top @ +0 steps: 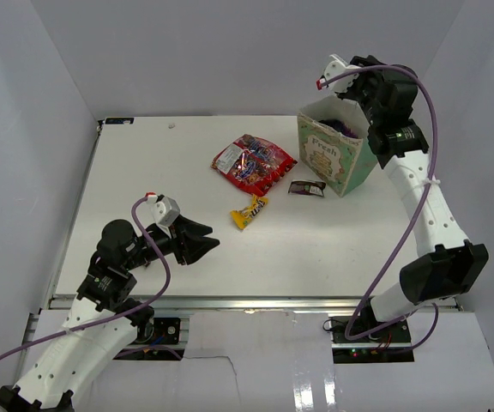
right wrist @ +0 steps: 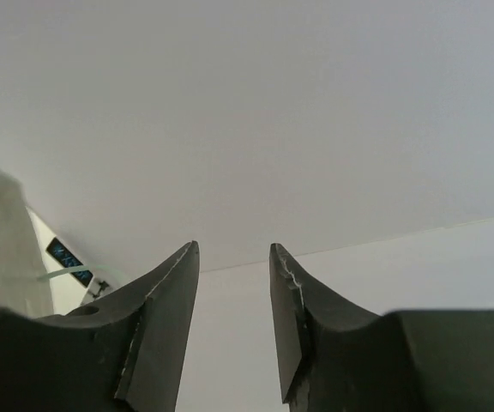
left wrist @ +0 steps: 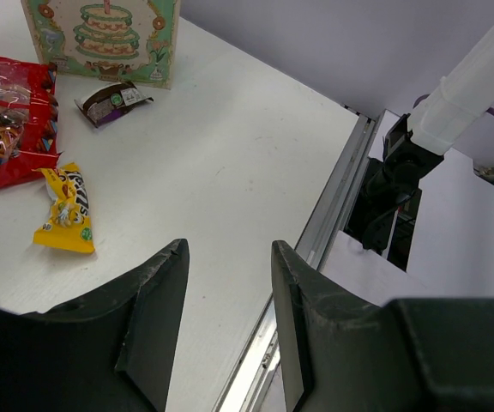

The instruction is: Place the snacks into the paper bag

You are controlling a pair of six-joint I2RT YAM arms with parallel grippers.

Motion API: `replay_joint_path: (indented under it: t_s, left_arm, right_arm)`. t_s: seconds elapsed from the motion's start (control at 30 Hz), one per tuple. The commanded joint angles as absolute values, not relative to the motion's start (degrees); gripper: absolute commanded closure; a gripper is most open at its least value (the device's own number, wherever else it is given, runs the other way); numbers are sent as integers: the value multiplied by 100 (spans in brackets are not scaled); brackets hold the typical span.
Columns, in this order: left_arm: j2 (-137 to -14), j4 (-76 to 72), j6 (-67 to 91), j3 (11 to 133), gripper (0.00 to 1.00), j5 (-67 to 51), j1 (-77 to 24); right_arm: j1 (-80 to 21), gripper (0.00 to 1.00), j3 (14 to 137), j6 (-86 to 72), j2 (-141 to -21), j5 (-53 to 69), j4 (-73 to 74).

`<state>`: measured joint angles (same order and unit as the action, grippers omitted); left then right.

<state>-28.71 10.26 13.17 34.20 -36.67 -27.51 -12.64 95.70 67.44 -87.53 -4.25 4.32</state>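
The yellow packet [top: 250, 211] lies on the table [top: 144, 172] just ahead of your left gripper [top: 204, 238], long axis slanting toward the paper bag [top: 333, 159]. Left jaws are spread and empty. The right gripper [right wrist: 234, 249], jaws parted on nothing, hovers above the bag, farther off.

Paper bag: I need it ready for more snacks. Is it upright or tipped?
Upright: the paper bag stands on its base, mouth open upward.
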Motion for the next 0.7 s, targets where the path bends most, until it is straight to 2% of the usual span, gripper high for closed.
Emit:
replay_joint_path:
  t_s: [0.0,0.27,0.37,0.4,0.47,0.5,0.57,0.6,0.67]
  left_arm:
    - [-2883,967,1336,3392,46,-3691,-2751]
    - [-2883,984,1345,3384,46,-3639,-2751]
    - [-2909,1002,1345,3384,46,-3577,-2751]
    - [-2918,1019,1353,3384,46,-3508,-2751]
    - [-2936,1055,1353,3393,43,-3411,-2751]
    - [-2936,1089,1362,3393,41,-3271,-2751]
    - [-2927,1134,1371,3401,36,-3086,-2751]
    - [-2927,1186,1371,3401,29,-2876,-2751]
    - [-2936,1230,1371,3410,27,-2699,-2751]
  right_arm:
    - [-1274,55,9571,6864,-8482,-387,-27]
    - [-1292,44,10052,6435,-8279,69,789]
    - [-1336,33,10728,5802,-8218,1016,2026]
    - [-1379,26,10862,5522,-8192,1742,2735]
    - [-1459,23,11160,5371,-8200,2483,3546]
    - [-1546,21,11162,5388,-8226,3375,3968]
    - [-1704,20,10744,5283,-8227,4213,4788]
    - [-1792,14,10497,5300,-8227,4462,5008]
    - [-2082,7,9839,5571,-8183,4911,5255]
